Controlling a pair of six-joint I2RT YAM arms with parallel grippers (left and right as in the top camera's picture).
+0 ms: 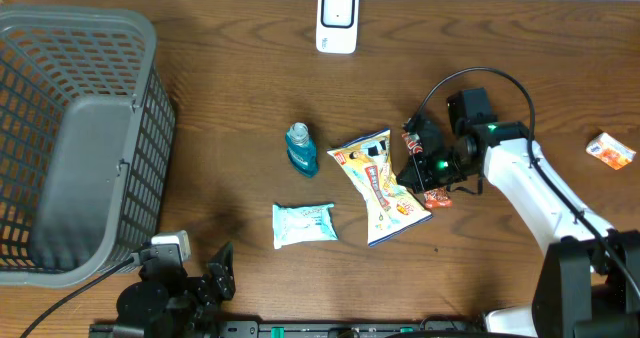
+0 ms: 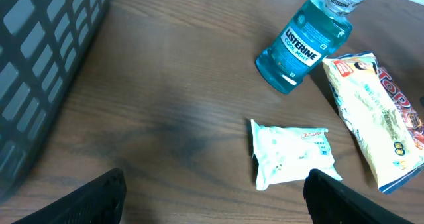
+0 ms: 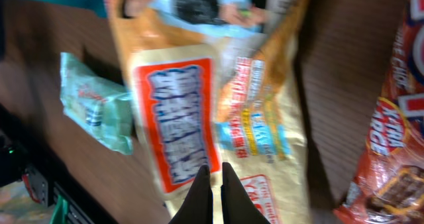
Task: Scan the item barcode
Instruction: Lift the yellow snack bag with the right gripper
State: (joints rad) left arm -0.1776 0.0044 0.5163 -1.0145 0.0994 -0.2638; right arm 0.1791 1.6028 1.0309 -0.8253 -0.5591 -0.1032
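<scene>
A yellow snack bag (image 1: 378, 183) with a red and blue label lies flat mid-table. My right gripper (image 1: 412, 171) hangs at its right edge. In the right wrist view the right gripper (image 3: 216, 174) is shut just over the bag (image 3: 199, 98), and I see nothing between its fingertips. The white barcode scanner (image 1: 337, 20) stands at the table's far edge. My left gripper (image 1: 205, 283) is raised at the front left. Its jaws (image 2: 215, 207) stand wide open and empty over bare wood, short of a white wipes packet (image 2: 291, 151).
A blue Listerine bottle (image 1: 301, 150) lies left of the bag, with the wipes packet (image 1: 304, 223) in front of it. A red snack pack (image 1: 437, 198) lies under the right arm. An orange packet (image 1: 610, 150) sits far right. A grey mesh basket (image 1: 70, 138) fills the left side.
</scene>
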